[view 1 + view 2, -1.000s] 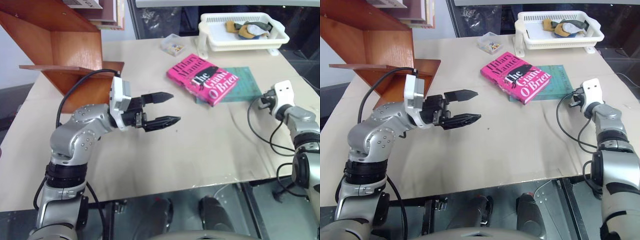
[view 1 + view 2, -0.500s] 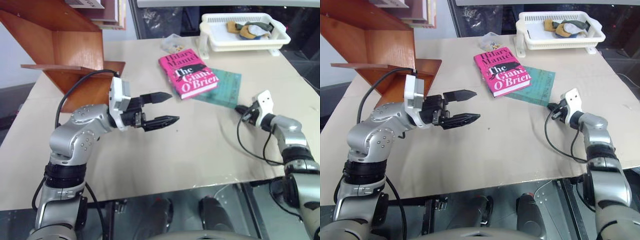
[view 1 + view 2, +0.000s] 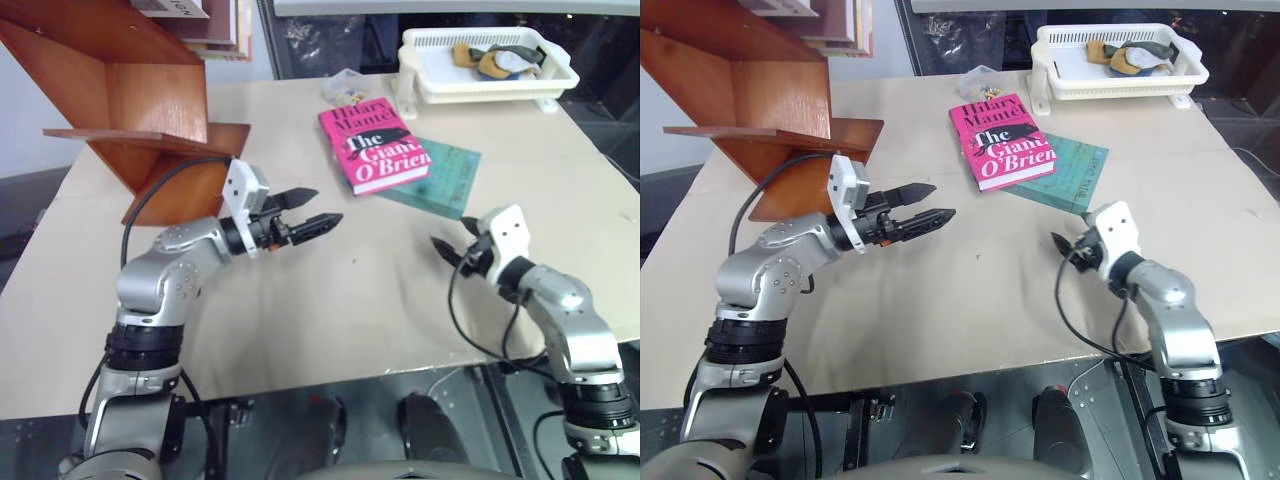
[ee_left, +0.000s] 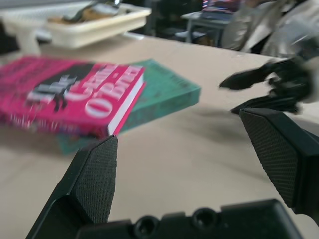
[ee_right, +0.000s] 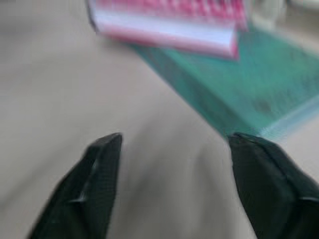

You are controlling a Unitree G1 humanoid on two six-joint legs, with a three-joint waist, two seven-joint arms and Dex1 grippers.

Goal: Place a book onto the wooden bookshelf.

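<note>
Both grippers hover empty over the table, the pink book lying untouched between them and the far edge.

The thick hot-pink paperback book [image 3: 374,146] with white and black lettering lies flat on the beige table [image 3: 330,300], resting partly on top of a thin teal book [image 3: 440,177]. The left gripper [image 3: 305,211] points level toward the middle of the table, its two black fingers spread apart and grasping nothing. The right gripper [image 3: 1068,246] faces it from the other side, its fingers also parted and empty, near the teal book's corner. The large reddish-brown wooden bookshelf [image 3: 130,90] stands tilted at the table's far left, well apart from the pink book. A white plastic basket tray [image 3: 480,75] sits at the far edge.
</note>
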